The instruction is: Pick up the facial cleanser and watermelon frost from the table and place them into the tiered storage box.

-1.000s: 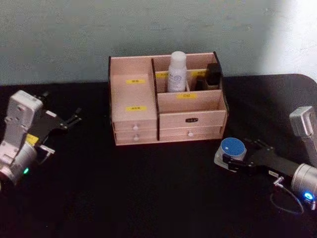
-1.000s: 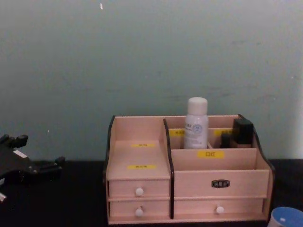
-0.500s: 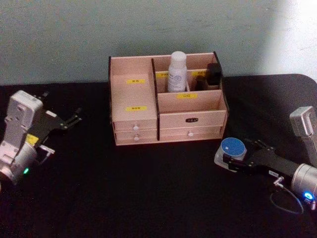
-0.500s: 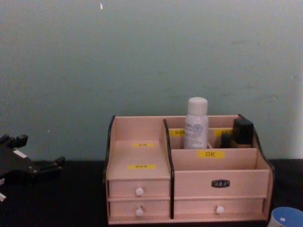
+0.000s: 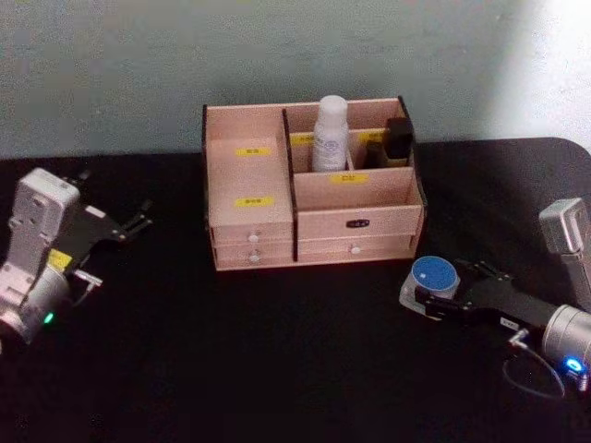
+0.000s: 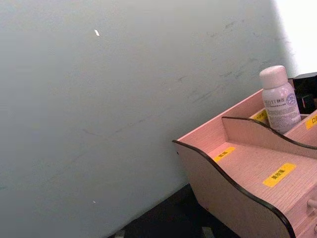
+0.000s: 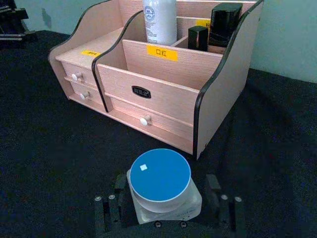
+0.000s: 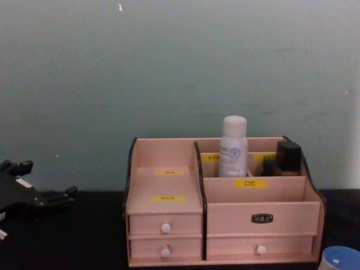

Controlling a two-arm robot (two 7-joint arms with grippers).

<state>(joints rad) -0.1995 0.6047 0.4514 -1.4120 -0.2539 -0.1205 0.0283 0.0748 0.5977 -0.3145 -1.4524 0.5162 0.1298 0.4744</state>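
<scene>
Right wrist view: my right pincer, spread, straddles the blue-lidded jar; box at twelve o'clock; left pincer idle, spread.

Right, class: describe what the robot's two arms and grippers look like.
Black left gripper on a pale grey wrist housing bearing a yellow label and a green light. Black right gripper on a silver-grey wrist with a blue light and a looping black cable.
</scene>
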